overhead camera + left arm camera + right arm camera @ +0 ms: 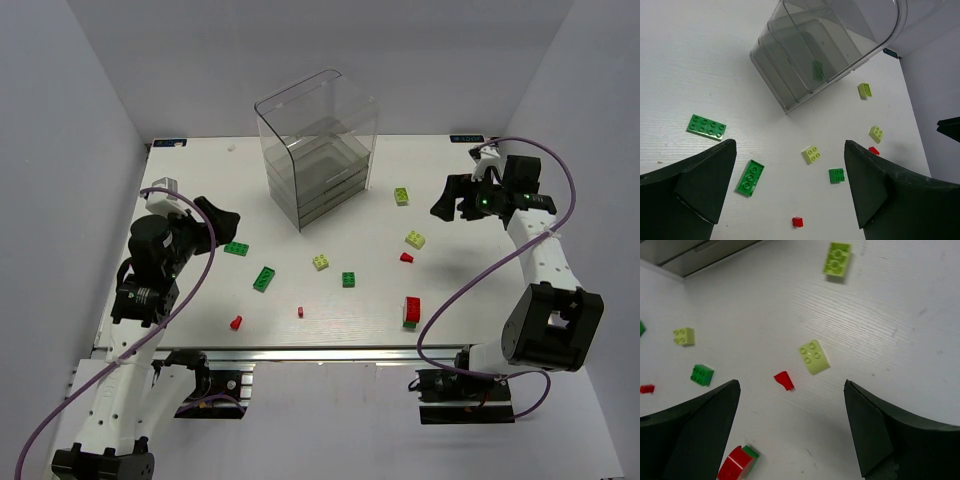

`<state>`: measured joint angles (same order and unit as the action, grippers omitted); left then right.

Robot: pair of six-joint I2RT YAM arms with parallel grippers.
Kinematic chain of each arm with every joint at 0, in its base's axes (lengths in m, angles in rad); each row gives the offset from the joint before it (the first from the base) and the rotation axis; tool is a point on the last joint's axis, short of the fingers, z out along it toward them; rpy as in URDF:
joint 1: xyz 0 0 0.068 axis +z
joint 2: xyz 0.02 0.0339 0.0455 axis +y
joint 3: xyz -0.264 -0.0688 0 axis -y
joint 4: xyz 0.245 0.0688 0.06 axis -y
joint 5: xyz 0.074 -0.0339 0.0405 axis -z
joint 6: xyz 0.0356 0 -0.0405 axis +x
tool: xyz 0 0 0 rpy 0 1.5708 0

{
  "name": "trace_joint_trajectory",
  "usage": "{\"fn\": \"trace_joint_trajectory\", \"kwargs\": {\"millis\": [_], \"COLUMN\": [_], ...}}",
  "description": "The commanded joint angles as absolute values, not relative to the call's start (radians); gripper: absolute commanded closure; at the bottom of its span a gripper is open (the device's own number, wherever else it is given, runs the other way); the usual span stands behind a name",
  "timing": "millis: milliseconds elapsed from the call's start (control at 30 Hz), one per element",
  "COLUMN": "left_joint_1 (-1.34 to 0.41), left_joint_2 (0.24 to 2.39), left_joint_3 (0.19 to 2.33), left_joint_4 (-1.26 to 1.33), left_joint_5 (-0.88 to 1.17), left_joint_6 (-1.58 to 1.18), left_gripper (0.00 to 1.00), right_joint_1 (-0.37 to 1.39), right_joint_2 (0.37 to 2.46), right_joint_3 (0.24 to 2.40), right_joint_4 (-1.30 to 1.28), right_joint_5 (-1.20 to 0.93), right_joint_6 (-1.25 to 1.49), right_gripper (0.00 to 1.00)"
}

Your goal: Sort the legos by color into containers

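**Overhead and wrist views of two arms above the bench (470, 300).** The left arm (140, 275) rises from its base at the near left corner and leans over the left edge. The left end effector (790, 147) is held off the surface and points toward the far right; its jaws are spread wide and hold nothing. The right arm (540, 262) runs along the right edge, with its elbow low near the front and its wrist close to the far right corner. The right end effector (455, 207) is turned leftward toward the middle, raised, with its jaws wide apart and empty.

The drawer unit (318, 165), clear drawers stacked under a tall transparent hood, stands at the far middle near the far edge. The legos lie loose on the bench, outside the unit:

- **Ahead of the left end effector:** a green 2x4 plate (236, 249) and a second, slanted green plate (264, 278).
- **At the centre:** a pale 2x2 brick (320, 262) and a green 2x2 brick (348, 279).
- **Toward the near edge:** a small red brick (236, 322), a tiny red piece (300, 311), and a red brick touching a green one (411, 310).
- **On the right half:** a red sloped piece (406, 257), a pale yellow-green brick (415, 239), and a lime brick (401, 196) near the unit's right side.

Bare bench flanks the unit on its left and far right. White walls close the left, far and right sides.
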<state>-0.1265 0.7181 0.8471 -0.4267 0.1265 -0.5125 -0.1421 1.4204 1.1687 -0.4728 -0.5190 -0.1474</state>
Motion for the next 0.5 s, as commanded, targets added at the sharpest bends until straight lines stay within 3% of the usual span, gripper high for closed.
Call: {"fn": "trace_joint_trajectory", "kwargs": {"millis": [0,167,267,300,367,400,467], "left_joint_1": [-0.124,-0.124,-0.124,-0.124,-0.124,-0.124,-0.124], "left_joint_2": [0.704,0.710,0.715,0.718,0.721,0.722,0.719], "left_joint_3": [0.851,0.836,0.819,0.812,0.793,0.787,0.772], "left_joint_4": [-0.431,-0.430,-0.417,-0.414,-0.388,-0.371,-0.364], "left_joint_5": [0.169,0.196,0.221,0.230,0.264,0.274,0.287], "left_joint_6": [-0.528,-0.545,-0.560,-0.569,-0.587,-0.594,-0.621], "left_gripper": [0.02,0.02,0.09,0.20,0.28,0.36,0.41], "right_joint_1": [-0.141,-0.120,-0.068,-0.026,-0.003,0.090,0.130], "right_joint_2": [1.433,1.460,1.466,1.466,1.463,1.465,1.482], "right_joint_3": [1.248,1.282,1.275,1.267,1.235,1.230,1.220], "right_joint_4": [-0.549,-0.560,-0.485,-0.451,-0.341,-0.309,-0.220], "right_joint_5": [-0.753,-0.960,-1.008,-0.991,-0.919,-0.888,-0.795], "right_joint_6": [-0.348,-0.454,-0.413,-0.358,-0.295,-0.222,-0.126], "right_gripper": [0.11,0.11,0.12,0.18,0.26,0.41,0.52]}}
